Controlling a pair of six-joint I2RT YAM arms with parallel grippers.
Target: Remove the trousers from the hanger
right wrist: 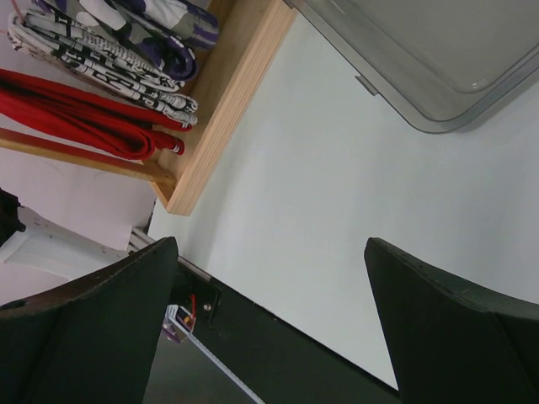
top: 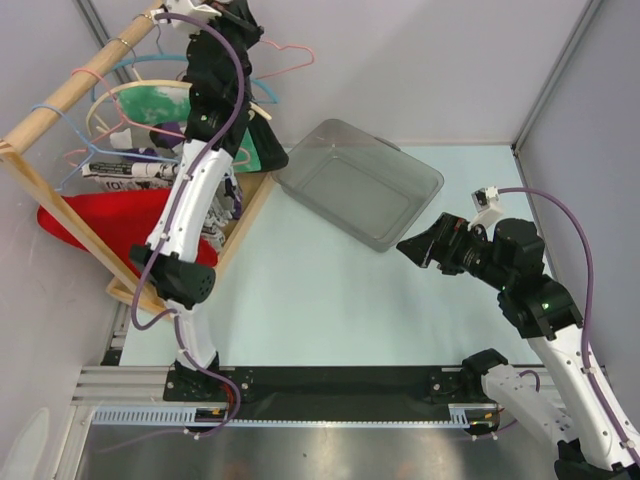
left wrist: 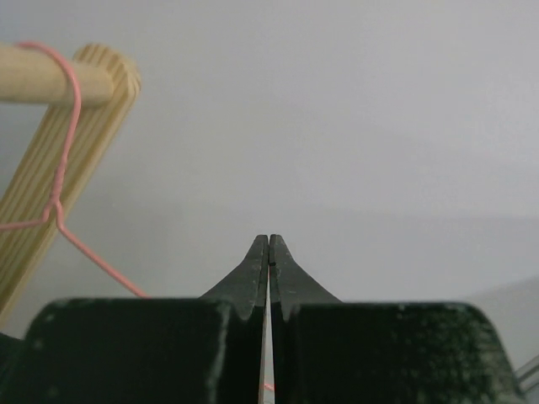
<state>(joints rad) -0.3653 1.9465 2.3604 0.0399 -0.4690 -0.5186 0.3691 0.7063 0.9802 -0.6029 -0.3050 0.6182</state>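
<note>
The pink wire hanger (top: 292, 55) hangs near the top end of the wooden rod. Its hook (left wrist: 66, 126) loops over the rod, and its wire slants down to my left gripper (left wrist: 269, 244). That gripper (top: 235, 20) is up at the rod, its fingertips pressed together. A speck of pink wire shows in the slit low between the fingers. Black cloth, the trousers (top: 268, 152), hangs below, just right of the left arm. Which hanger carries it is hidden by the arm. My right gripper (top: 410, 247) hovers wide open over the table (right wrist: 337, 185), its fingers (right wrist: 101, 328) holding nothing.
A clear grey bin (top: 360, 185) lies mid-table, its corner (right wrist: 438, 67) near the right gripper. The wooden rack (top: 60, 95) stands at the left with a blue hanger (top: 262, 92) and a cream hanger (top: 130, 88). Red cloth (top: 100, 215) and patterned garments (right wrist: 101, 50) lie on its base (right wrist: 227, 93).
</note>
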